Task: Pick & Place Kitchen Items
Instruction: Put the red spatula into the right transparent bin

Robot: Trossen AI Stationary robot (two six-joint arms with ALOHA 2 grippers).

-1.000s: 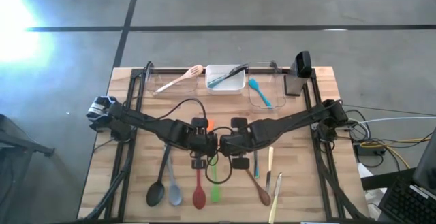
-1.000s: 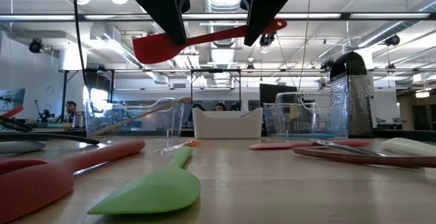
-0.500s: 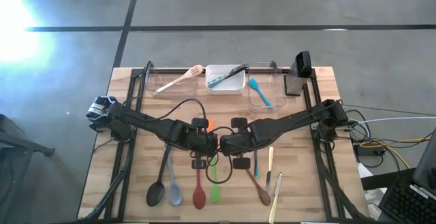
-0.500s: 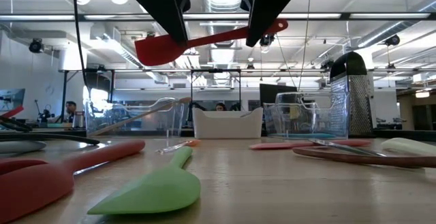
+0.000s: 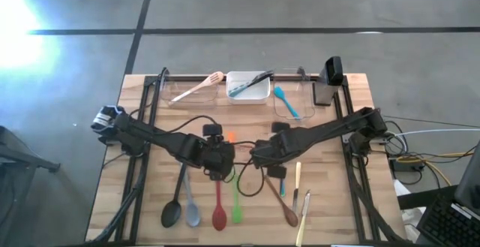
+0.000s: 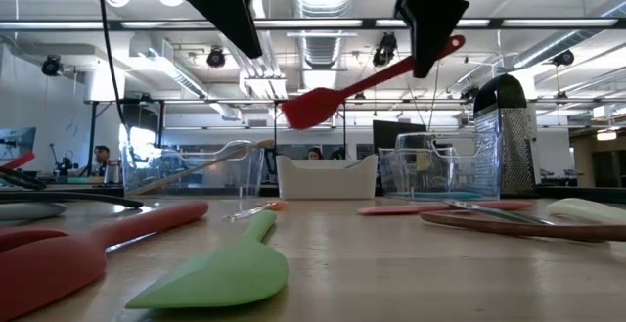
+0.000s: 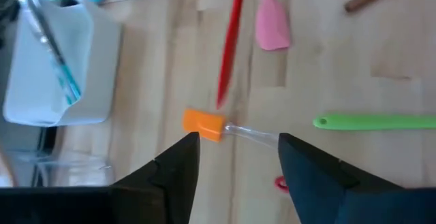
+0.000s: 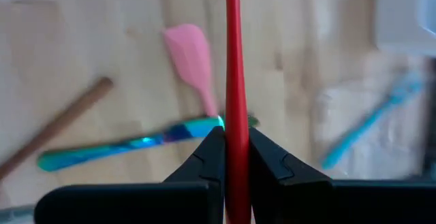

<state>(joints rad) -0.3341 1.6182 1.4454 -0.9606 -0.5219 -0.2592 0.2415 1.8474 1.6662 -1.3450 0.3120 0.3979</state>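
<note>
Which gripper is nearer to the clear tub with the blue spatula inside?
The right gripper, shut on a red spatula, is nearer to the clear tub. The left gripper, open, hangs farther away over the middle.

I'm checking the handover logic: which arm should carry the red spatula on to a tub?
The right. Its end effector is shut on the red spatula, held in the air. The left end effector is open and empty above the orange spatula.
</note>
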